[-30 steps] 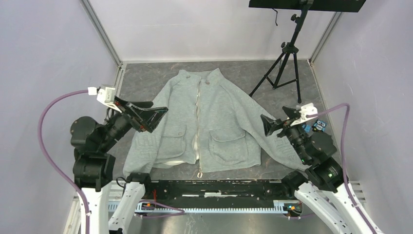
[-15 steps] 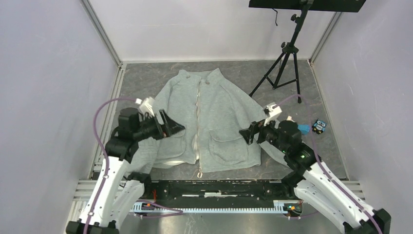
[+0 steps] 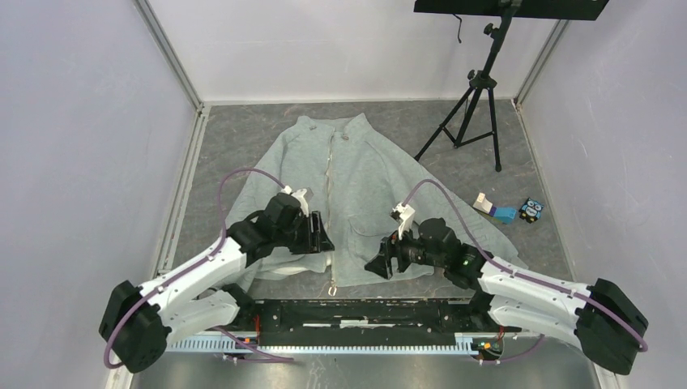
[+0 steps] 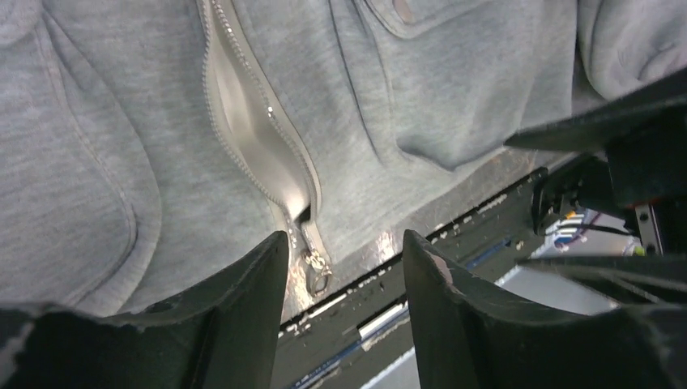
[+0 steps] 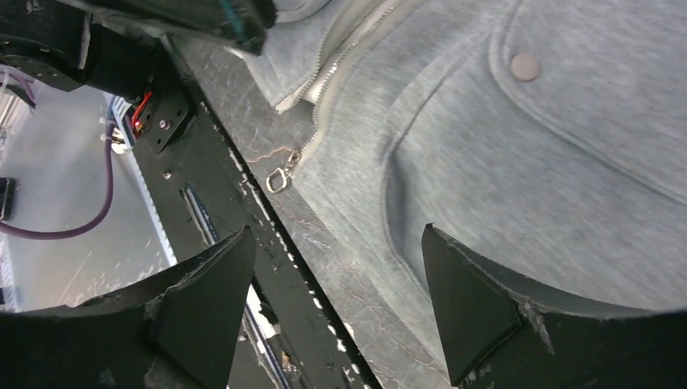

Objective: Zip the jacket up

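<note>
I see the jacket (image 3: 356, 186), light grey fleece, lying flat and front-up in the middle of the table, with its collar toward the far wall and its hem just short of the black rail (image 3: 364, 312) along the near edge. Its pale zipper (image 3: 329, 186) runs down the centre. In the left wrist view the two rows of teeth stand apart and meet at a slider close to the hem, and the metal ring pull (image 4: 317, 279) lies past the hem on the bare surface. A round snap (image 5: 525, 66) sits on a pocket flap in the right wrist view. I can make out no lettering on the fleece. Two small blue items (image 3: 509, 212) lie right of the jacket, their print too small to read. The left gripper (image 4: 344, 243) hovers low over the bottom of the zipper, its fingers spread with nothing between them. The right gripper (image 5: 336, 235) hangs over the hem just right of the pull, its fingers also spread and holding nothing. The tabletop (image 3: 243, 138) is a dark grey marbled mat, scuffed near the rail. Plain white walls (image 3: 81, 121) with metal corner posts close in three sides, and a black tripod (image 3: 474, 105) stands at the far right.
</note>
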Tool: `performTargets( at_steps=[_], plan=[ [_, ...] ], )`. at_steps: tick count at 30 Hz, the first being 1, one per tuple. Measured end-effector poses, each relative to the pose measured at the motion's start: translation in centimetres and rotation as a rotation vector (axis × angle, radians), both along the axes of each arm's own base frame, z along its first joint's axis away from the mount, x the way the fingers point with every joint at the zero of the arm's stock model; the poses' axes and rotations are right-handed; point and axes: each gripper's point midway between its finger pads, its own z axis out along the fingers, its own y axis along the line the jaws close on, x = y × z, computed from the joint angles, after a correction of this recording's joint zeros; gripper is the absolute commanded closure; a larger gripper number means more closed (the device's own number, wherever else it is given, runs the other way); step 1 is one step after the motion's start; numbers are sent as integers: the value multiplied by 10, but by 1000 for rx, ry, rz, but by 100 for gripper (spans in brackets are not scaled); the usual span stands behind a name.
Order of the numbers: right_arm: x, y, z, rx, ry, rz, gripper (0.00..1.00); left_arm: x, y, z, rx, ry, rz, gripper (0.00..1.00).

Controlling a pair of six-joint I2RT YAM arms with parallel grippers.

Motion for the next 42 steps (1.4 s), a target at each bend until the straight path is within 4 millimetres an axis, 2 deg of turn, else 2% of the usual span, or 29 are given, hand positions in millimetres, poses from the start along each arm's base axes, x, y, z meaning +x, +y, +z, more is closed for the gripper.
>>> performTargets(
  at_steps=[5, 12, 19, 27, 30, 34, 42],
  plan=[
    [-6, 10, -2, 2, 1, 12, 22, 16, -6, -11, 9, -20, 40, 54],
    [-10, 16, -5, 0, 3, 15, 22, 28, -14, -30, 20, -9, 53, 57],
    [-13, 21, -10, -9, 9, 32, 24, 20, -10, -54, 38, 40, 69, 59],
    [-21, 27, -19, -27, 22, 62, 29, 15, -18, -59, -17, 51, 56, 66],
    [-25, 31, -22, -36, 25, 78, 33, 13, -24, -59, -47, 58, 45, 74],
    [-29, 39, -23, -38, 17, 98, 39, 15, -33, -51, -95, 50, 33, 84],
    [-33, 49, -35, -69, -3, 97, 40, 15, -41, -32, -166, 18, 7, 91]
  ],
)
